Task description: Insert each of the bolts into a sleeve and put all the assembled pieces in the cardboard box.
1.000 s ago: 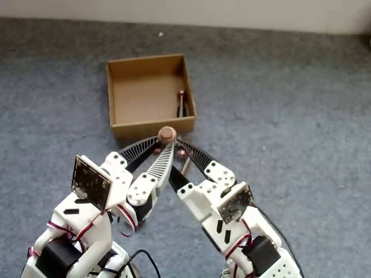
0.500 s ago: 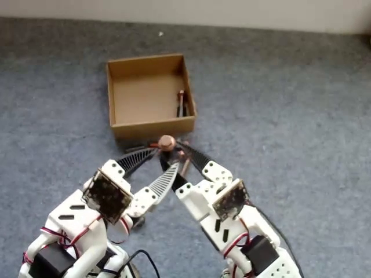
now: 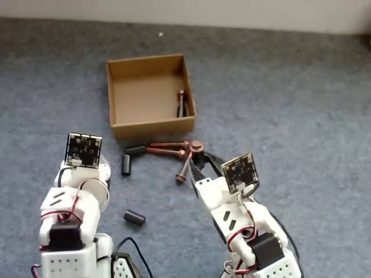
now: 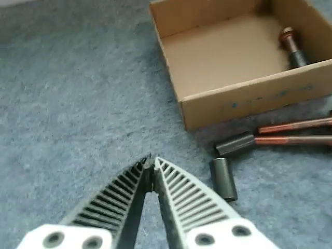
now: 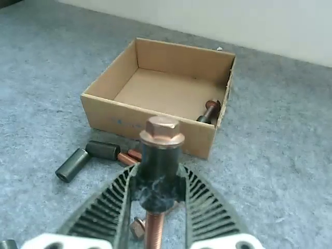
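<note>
Left arm (image 3: 75,197) has backed off from the meeting spot in front of the box to 8 o'clock in the high view. Right gripper (image 3: 200,162) has drifted toward 3 o'clock and still has the piece. It's clamped on a black sleeve (image 5: 155,158) with a copper bolt (image 5: 162,130) through it, head up, just off the cardboard box (image 3: 148,92) at its 5 o'clock. Left gripper (image 4: 151,163) has its fingers together with nothing between them, over grey carpet (image 3: 290,116). One assembled piece (image 3: 181,104) lies in the box against its 3 o'clock wall. On the carpet at the box's 6 o'clock are an upper bolt (image 3: 168,144) and a lower bolt (image 3: 165,152) side by side. The lower one touches a second sleeve (image 3: 135,150) end-on, can't tell if it's inside. A third sleeve (image 3: 126,164) is just beside that at 7 o'clock. A loose bolt (image 3: 184,171) is next to the right gripper. A fourth sleeve (image 3: 134,218) is well apart toward 6 o'clock
</note>
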`<state>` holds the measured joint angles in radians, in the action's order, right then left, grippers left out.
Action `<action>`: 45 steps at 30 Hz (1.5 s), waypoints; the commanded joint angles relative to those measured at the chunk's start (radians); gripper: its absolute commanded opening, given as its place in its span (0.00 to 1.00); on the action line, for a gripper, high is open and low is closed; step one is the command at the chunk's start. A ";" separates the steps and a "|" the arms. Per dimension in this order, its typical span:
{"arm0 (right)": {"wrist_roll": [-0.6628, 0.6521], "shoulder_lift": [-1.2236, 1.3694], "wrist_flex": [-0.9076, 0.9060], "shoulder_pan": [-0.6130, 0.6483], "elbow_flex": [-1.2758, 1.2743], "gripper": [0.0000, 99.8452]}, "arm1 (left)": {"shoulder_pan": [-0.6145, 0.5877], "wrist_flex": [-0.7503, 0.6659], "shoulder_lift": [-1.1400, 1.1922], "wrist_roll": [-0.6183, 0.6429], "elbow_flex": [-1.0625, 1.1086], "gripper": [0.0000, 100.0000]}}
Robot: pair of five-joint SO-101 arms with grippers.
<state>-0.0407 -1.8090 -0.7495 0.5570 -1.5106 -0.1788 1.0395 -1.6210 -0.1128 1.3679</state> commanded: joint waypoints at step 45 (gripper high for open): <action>0.008 1.886 1.342 -0.028 0.753 0.09 | -0.094 -0.157 -0.008 -0.015 0.239 0.02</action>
<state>-0.0391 0.1028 0.5562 0.5355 -0.8201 -0.2662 0.8984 -1.6226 -0.1128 1.6134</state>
